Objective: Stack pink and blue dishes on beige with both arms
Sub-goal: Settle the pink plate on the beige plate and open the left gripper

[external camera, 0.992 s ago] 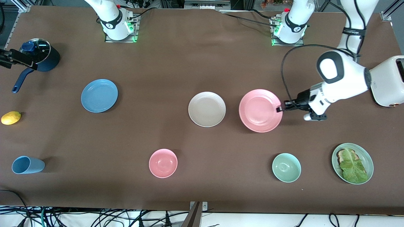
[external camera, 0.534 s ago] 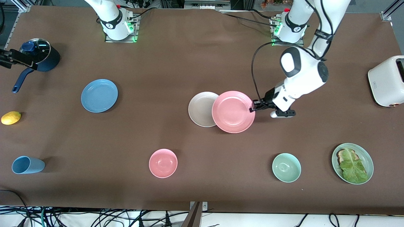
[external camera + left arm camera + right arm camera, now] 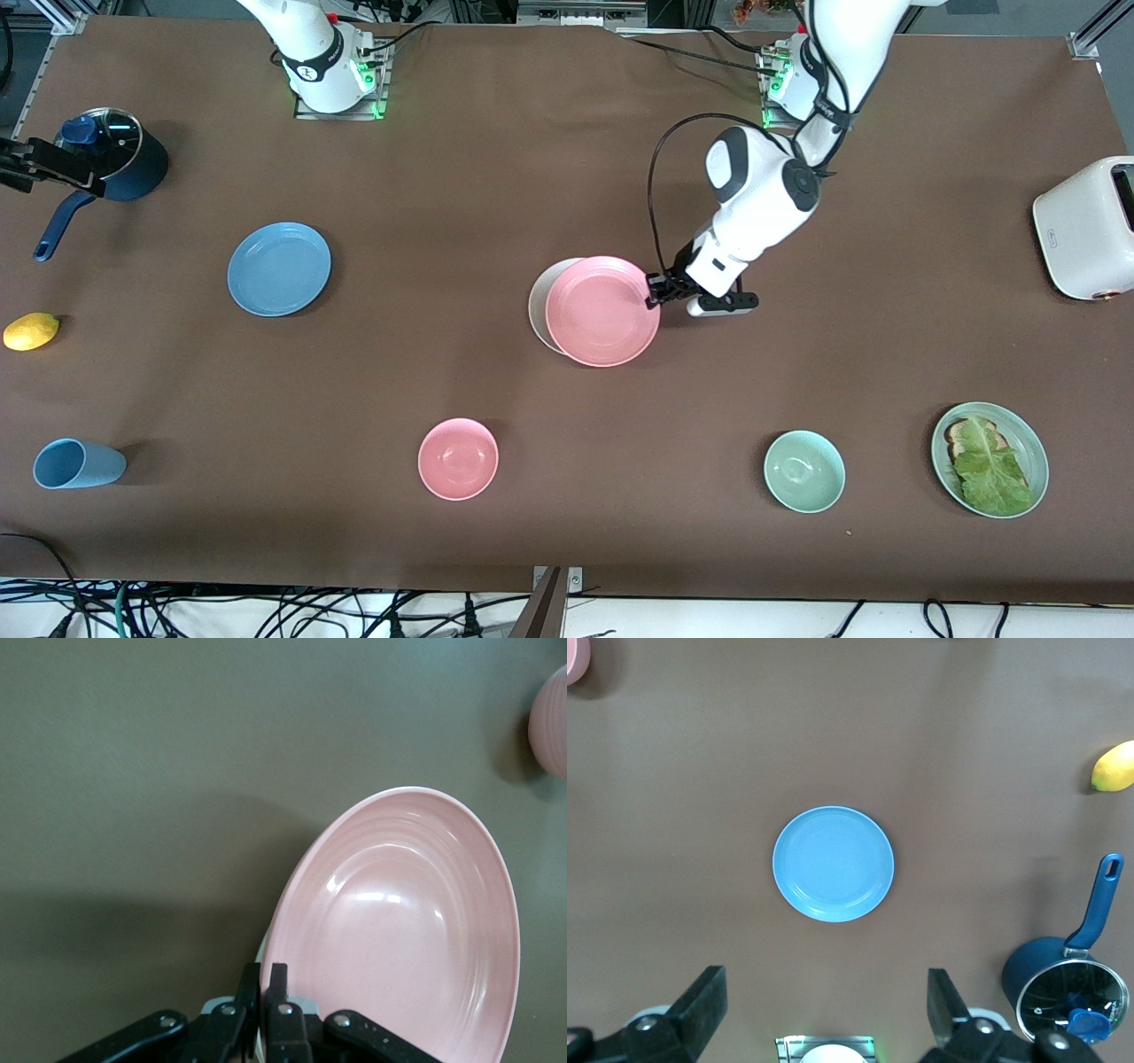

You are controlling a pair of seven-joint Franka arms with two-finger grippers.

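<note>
Pink plate (image 3: 602, 311) clamped at its rim by left gripper (image 3: 656, 296), overlapping beige plate (image 3: 537, 306). Right gripper (image 3: 824, 1010) spread wide, high over blue plate (image 3: 833, 864).

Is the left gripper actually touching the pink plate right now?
Touching. The left wrist view shows the left gripper with fingers pinched shut on the rim of the pink plate; the front view agrees.

Left arm (image 3: 762, 190): glossy white jointed shell with dark grey joint caps, a looping black cable, and a slim black left gripper (image 3: 654, 297). Both bases carry black bands and green lights. Right gripper (image 3: 824, 1010): black, with screw heads.
</note>
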